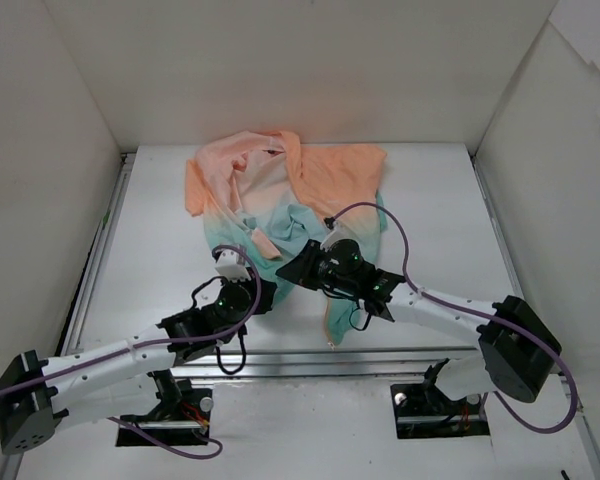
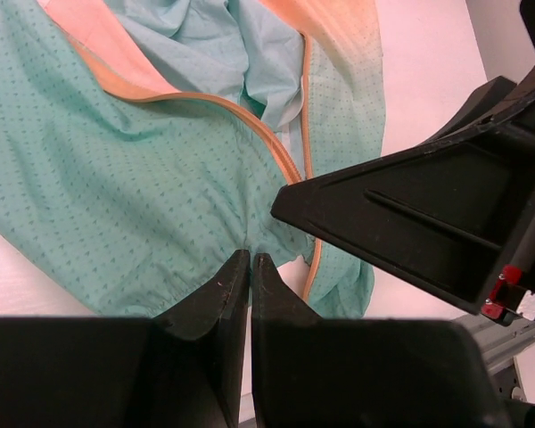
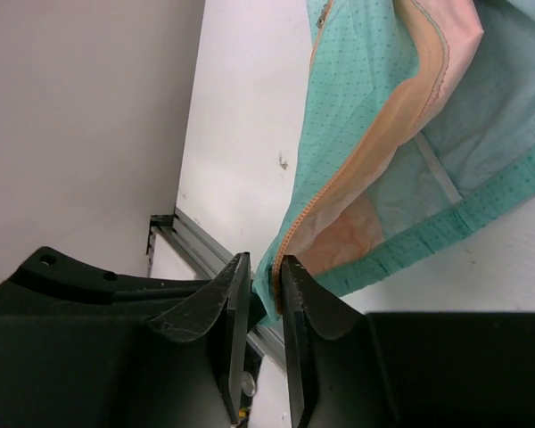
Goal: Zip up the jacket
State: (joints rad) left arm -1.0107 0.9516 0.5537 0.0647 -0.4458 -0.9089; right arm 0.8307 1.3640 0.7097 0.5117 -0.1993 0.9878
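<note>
The jacket (image 1: pixel 280 190) lies crumpled at the middle back of the table, peach at the far end and teal toward me. My left gripper (image 1: pixel 267 290) is at its near teal hem. In the left wrist view the jaws (image 2: pixel 251 259) are shut, with the teal fabric (image 2: pixel 116 178) puckered at their tips. My right gripper (image 1: pixel 332 300) is just to the right. In the right wrist view it (image 3: pixel 261 267) is shut on the lower end of the orange zipper edge (image 3: pixel 357 169), and the jacket (image 3: pixel 374 89) rises from there.
White walls box in the table on three sides. An aluminium rail (image 1: pixel 330 362) runs along the near edge and shows behind the right fingers (image 3: pixel 205 259). The right gripper's black body (image 2: pixel 428 214) sits close beside the left gripper.
</note>
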